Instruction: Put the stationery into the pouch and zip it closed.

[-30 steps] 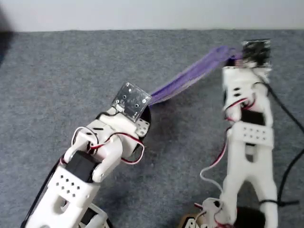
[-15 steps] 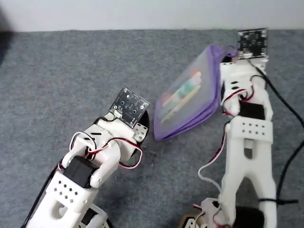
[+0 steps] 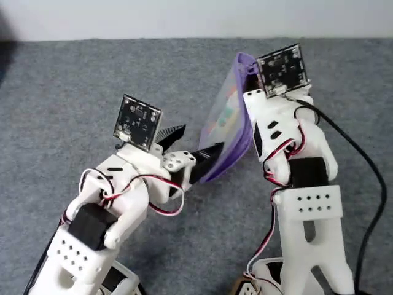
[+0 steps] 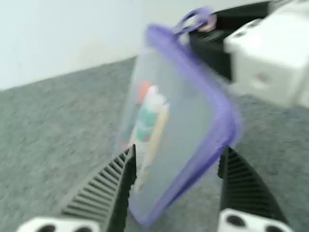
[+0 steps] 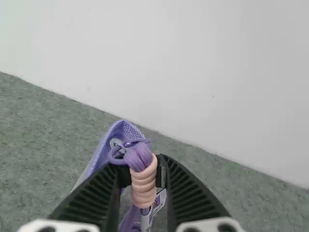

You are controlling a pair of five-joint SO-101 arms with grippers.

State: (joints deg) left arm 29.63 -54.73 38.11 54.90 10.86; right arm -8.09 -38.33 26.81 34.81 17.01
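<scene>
A clear pouch (image 3: 226, 120) with purple edging hangs upright, and coloured stationery (image 3: 221, 114) shows through its side. My right gripper (image 5: 142, 189) is shut on the pink coiled zipper pull (image 5: 143, 176) at the pouch's top corner (image 5: 117, 135); in the high view that gripper (image 3: 250, 80) sits under its camera board. My left gripper (image 3: 193, 144) stands open at the pouch's lower corner. In the left wrist view the pouch (image 4: 193, 130) with the stationery (image 4: 149, 116) hangs between the spread fingers (image 4: 120, 186), and the pull (image 4: 198, 18) is at the top.
Grey carpet-like table (image 3: 73, 86) runs to a white wall (image 3: 184, 18) at the back. The right arm's white body (image 3: 307, 203) and a black cable (image 3: 368, 203) stand close beside the pouch. Open carpet lies at the left and far side.
The pouch was stretched between both grippers. The left gripper let go, drew back and opened. The right arm swung left and nearer with the pouch, which now hangs upright.
</scene>
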